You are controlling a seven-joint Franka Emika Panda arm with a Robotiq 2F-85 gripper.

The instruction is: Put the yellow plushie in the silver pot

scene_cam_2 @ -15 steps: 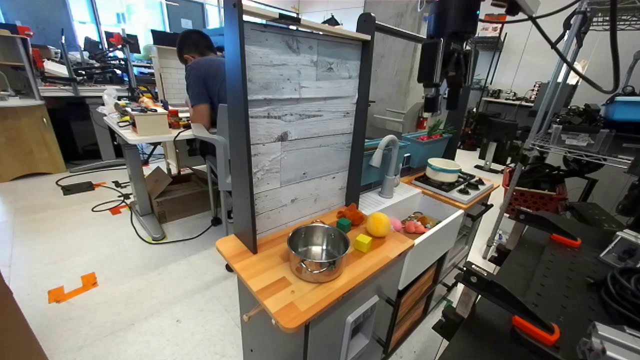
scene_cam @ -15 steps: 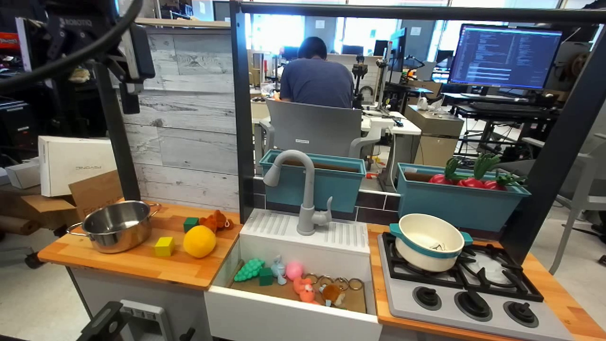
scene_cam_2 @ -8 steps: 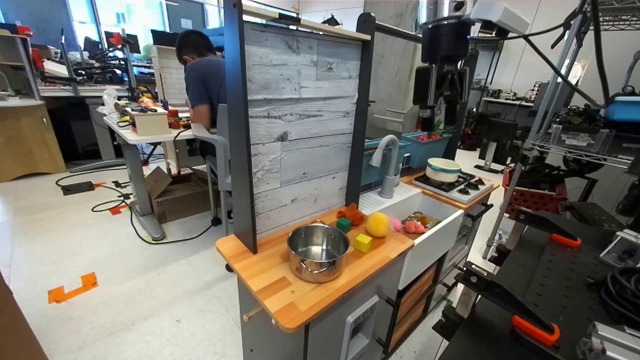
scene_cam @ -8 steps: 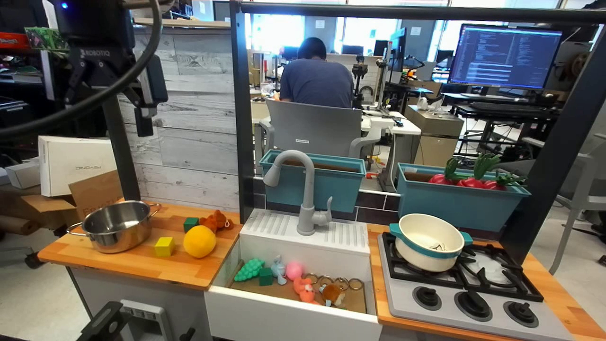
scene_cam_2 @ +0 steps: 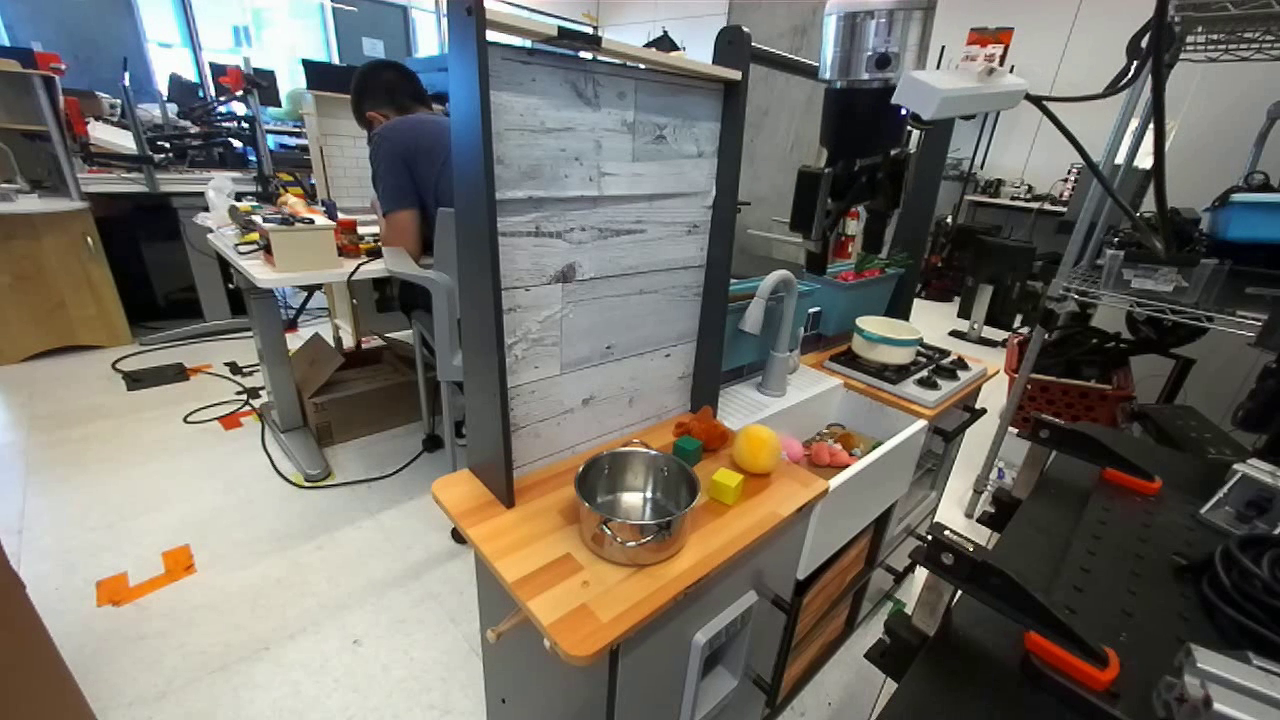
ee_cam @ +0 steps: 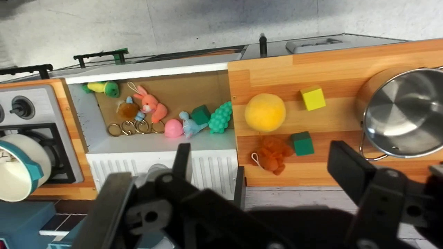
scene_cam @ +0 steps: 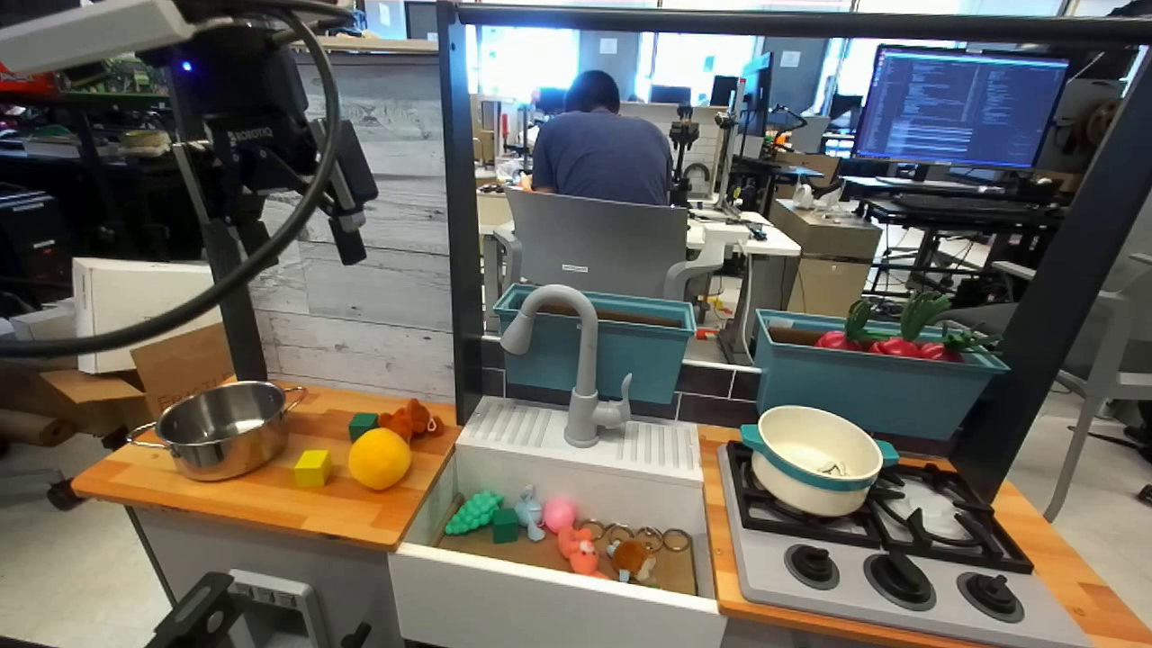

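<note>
The yellow plushie (scene_cam: 379,459) is a round yellow-orange ball on the wooden counter, close to the sink; it also shows in an exterior view (scene_cam_2: 756,449) and in the wrist view (ee_cam: 265,112). The silver pot (scene_cam: 236,457) stands upright at the counter's outer end, and no contents show in it; it is also in an exterior view (scene_cam_2: 600,520) and at the right of the wrist view (ee_cam: 387,86). My gripper (scene_cam: 304,241) is open and empty, well above the counter. In the wrist view its fingers (ee_cam: 260,159) are wide apart, with the plushie beyond them.
A yellow cube (ee_cam: 313,98) lies between plushie and pot. A green cube (ee_cam: 302,143) and an orange plush toy (ee_cam: 273,154) lie near the back panel (scene_cam: 360,225). The sink (scene_cam: 549,585) holds several toys; a faucet (scene_cam: 585,360) rises behind. A cream pot (scene_cam: 814,490) is on the stove.
In both exterior views my gripper has moved lower. It shifts right in one and left in the other, and tilts slightly. The gripper stays open; the plushie and pot have not moved.
</note>
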